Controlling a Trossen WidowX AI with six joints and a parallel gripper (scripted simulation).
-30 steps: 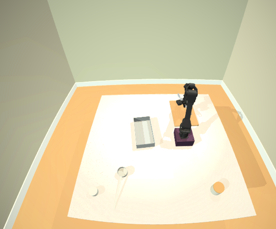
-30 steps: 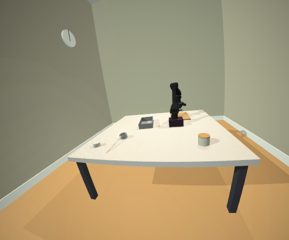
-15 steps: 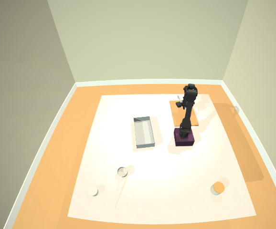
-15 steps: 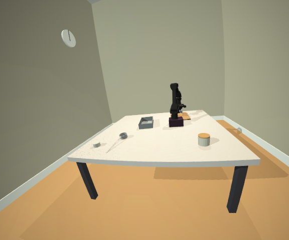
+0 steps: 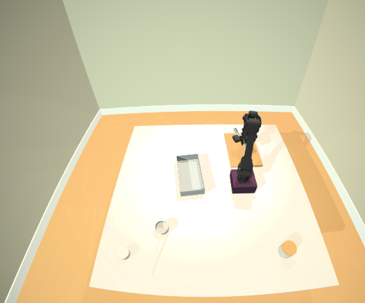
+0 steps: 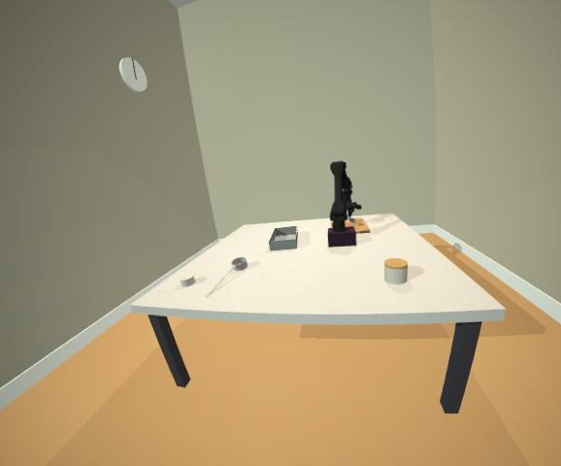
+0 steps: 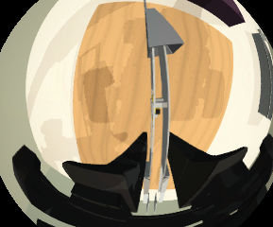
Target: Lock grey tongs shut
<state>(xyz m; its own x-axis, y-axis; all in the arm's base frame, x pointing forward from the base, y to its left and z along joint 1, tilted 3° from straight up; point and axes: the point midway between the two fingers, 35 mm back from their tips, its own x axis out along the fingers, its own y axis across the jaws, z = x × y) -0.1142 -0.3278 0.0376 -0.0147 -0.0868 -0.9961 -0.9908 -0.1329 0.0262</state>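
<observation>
The grey tongs (image 5: pixel 236 131) (image 6: pixel 351 219) (image 7: pixel 166 95) have their two arms close together, nearly parallel. They appear to lie low over the wooden board (image 5: pixel 235 160) (image 6: pixel 364 230) (image 7: pixel 197 71), with one end reaching past its far edge in the top view. In the wrist view their wide wedge-shaped end is at the top, and a small crosspiece with a yellow mark sits between the arms. My gripper (image 7: pixel 155 135) is slightly open around the arms, with a narrow gap on either side. Contact between tongs and board is hard to tell. The roasting tin (image 5: pixel 192 192) (image 6: pixel 283 245) (image 7: pixel 266 78) holds no tongs.
The arm stands on a purple base block (image 5: pixel 243 188) (image 6: pixel 342 237), beside the board's near edge. A long-handled round pan (image 5: pixel 161 227) (image 6: pixel 239 263), a small white round item (image 5: pixel 123 252) (image 6: pixel 186 281) and a jar with an orange lid (image 5: pixel 289 248) (image 6: pixel 395 272) are nearer the front.
</observation>
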